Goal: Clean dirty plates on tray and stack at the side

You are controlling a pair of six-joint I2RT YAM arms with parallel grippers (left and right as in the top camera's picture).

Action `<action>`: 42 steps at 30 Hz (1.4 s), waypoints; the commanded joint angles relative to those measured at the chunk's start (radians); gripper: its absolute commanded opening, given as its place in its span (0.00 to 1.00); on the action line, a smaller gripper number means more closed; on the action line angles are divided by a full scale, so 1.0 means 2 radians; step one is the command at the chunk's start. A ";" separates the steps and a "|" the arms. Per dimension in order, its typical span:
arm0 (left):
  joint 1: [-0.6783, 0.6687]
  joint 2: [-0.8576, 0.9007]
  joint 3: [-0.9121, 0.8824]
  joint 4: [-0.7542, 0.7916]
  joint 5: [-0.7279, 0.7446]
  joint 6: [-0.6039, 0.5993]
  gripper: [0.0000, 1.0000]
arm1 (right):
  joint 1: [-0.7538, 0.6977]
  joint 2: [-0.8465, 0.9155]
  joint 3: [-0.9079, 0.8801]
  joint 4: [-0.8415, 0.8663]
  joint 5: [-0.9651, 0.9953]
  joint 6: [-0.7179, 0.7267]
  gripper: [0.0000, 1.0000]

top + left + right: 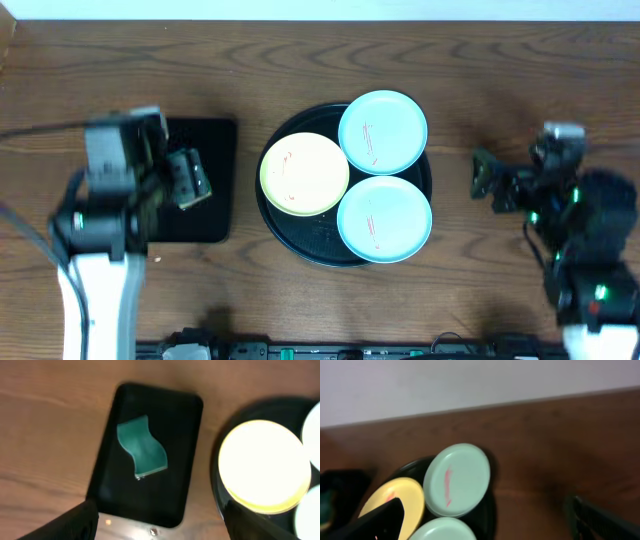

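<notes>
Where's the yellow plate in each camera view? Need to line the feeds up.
Overhead: yellow plate near picture centre, on the left part of the round black tray.
Left wrist: yellow plate in the right half, glaring bright.
Right wrist: yellow plate at lower left, partly cut off.
Shared landmark: the round black tray under it.

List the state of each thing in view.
Large round black tray: holds three plates.
Pale yellow round plate: streaked red, on tray.
Far pale blue round plate: streaked red, on tray.
Near pale blue round plate: streaked red, on tray.
Green sponge: in small rectangular black tray.
Left gripper: jaws open.
Right gripper: jaws open.
</notes>
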 commanded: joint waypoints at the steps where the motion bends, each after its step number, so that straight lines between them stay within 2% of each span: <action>1: 0.002 0.076 0.069 -0.048 0.047 -0.009 0.81 | 0.001 0.095 0.104 -0.085 -0.030 0.003 0.99; 7: 0.002 0.142 0.083 -0.064 0.055 -0.009 0.81 | 0.001 0.225 0.223 -0.212 -0.030 -0.006 0.99; 11: 0.002 0.165 0.083 -0.061 0.055 -0.009 0.81 | 0.001 0.263 0.226 -0.191 -0.044 0.006 0.99; 14: 0.002 0.178 0.083 -0.044 0.054 -0.009 0.81 | 0.003 0.285 0.226 -0.169 -0.126 -0.011 0.99; 16: 0.002 0.186 0.083 -0.040 0.047 -0.004 0.81 | 0.017 0.301 0.226 -0.154 -0.149 -0.007 0.85; 18: 0.003 0.187 0.083 -0.033 0.021 0.002 0.81 | 0.038 0.314 0.226 -0.147 -0.138 0.019 0.82; 20: 0.009 0.186 0.084 -0.031 0.005 -0.019 0.81 | 0.070 0.330 0.227 -0.140 -0.114 0.053 0.78; 23: 0.034 0.186 0.085 -0.034 0.006 -0.065 0.81 | 0.134 0.361 0.227 -0.123 -0.052 0.108 0.68; 28: 0.060 0.186 0.084 -0.039 0.006 -0.077 0.81 | 0.217 0.422 0.229 -0.076 0.023 0.172 0.55; 35: 0.075 0.187 0.080 -0.039 -0.010 -0.099 0.81 | 0.277 0.515 0.241 -0.027 0.045 0.189 0.42; 42: 0.081 0.187 0.079 -0.039 -0.031 -0.105 0.81 | 0.300 0.576 0.257 -0.022 0.082 0.202 0.29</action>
